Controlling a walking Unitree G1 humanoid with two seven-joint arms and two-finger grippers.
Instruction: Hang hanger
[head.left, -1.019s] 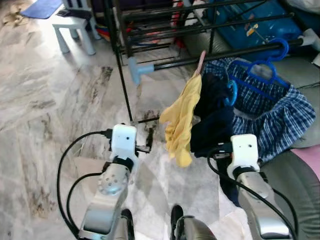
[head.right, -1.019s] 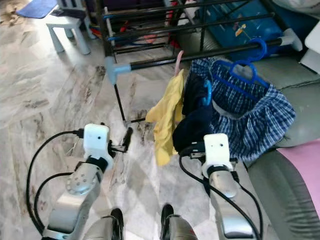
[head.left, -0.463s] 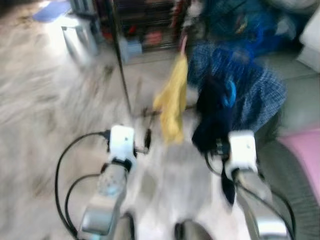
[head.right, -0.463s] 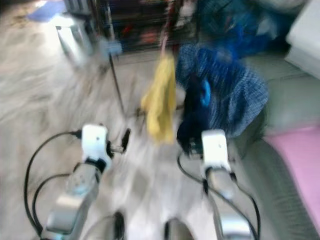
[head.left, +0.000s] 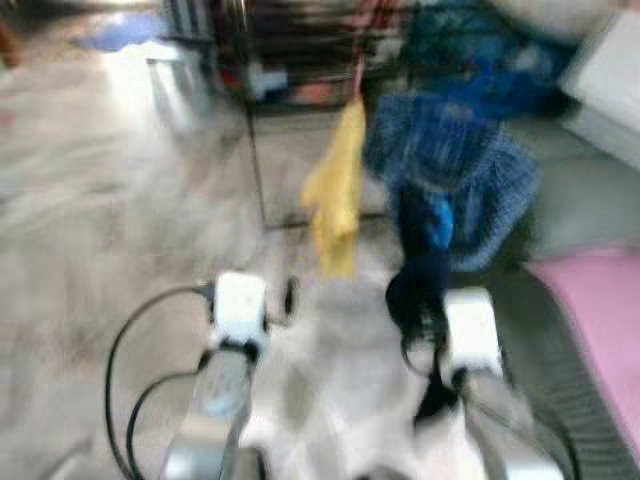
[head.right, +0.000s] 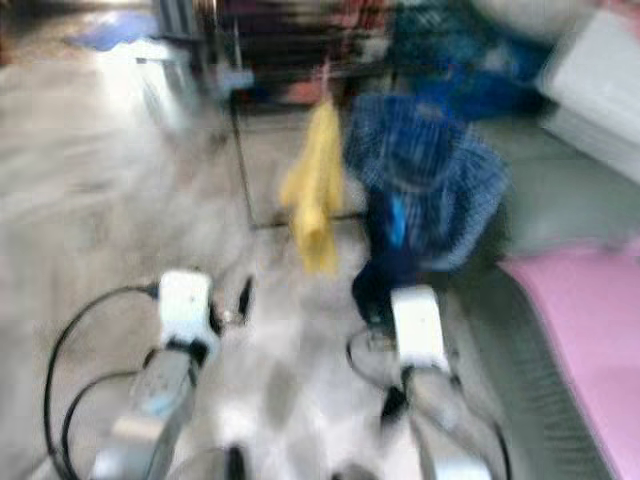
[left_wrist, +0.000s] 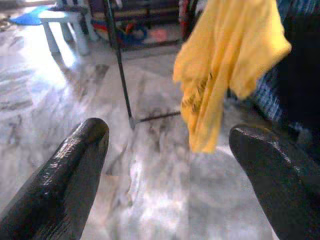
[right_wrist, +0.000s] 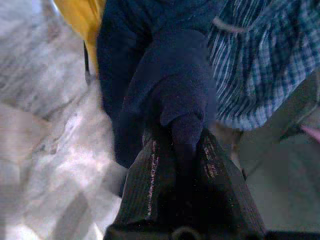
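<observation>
My right gripper (right_wrist: 180, 150) is shut on a fold of a dark navy garment (right_wrist: 165, 85). In the blurred left eye view that garment (head.left: 420, 270) hangs in front of my right wrist, with a light blue hanger (head.left: 438, 222) at its top. A yellow cloth (head.left: 335, 195) hangs from the drying rack rail just to its left, and a blue plaid garment (head.left: 460, 165) hangs behind it. My left gripper (left_wrist: 169, 134) is open and low over the marble floor, with nothing between its fingers.
The rack's black upright pole (left_wrist: 120, 65) stands on the floor ahead of the left gripper. A small pale stool (left_wrist: 62, 27) is at the far left. A grey sofa with a pink cushion (head.left: 595, 330) lies to the right.
The whole picture has shifted and blurred, so the camera moved. Relative to the yellow cloth, the navy garment and its hanger sit lower than before. The right gripper stays shut on the garment.
</observation>
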